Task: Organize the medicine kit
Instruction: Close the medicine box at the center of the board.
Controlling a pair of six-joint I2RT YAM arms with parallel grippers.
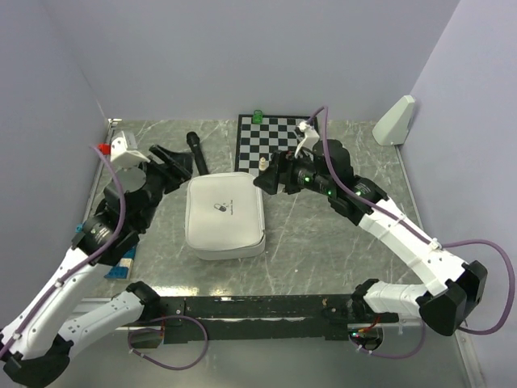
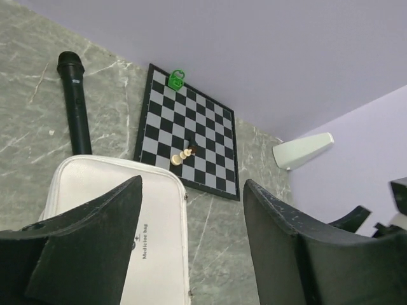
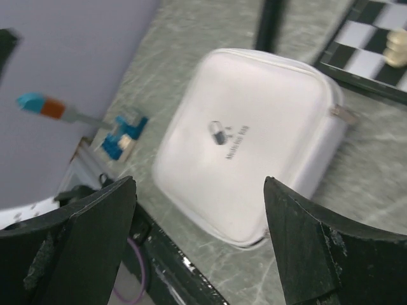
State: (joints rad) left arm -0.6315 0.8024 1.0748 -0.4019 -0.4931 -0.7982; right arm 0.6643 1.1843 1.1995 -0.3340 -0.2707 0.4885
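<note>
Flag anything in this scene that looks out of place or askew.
The medicine kit is closed, looks undamaged, and lies slightly skewed to the table edge. A black microphone lies just behind it, touching or nearly so. Two chess pieces sit on the chessboard; whether toppled is unclear. Nothing spilled.

Microphone (image 1: 197,153) and chessboard (image 1: 260,142) hem the medicine kit (image 1: 226,222) behind (front free).

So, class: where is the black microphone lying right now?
In the top view the microphone lies toward the far side of the table, left of the chessboard and just behind the medicine kit, near its far-left corner.
</note>
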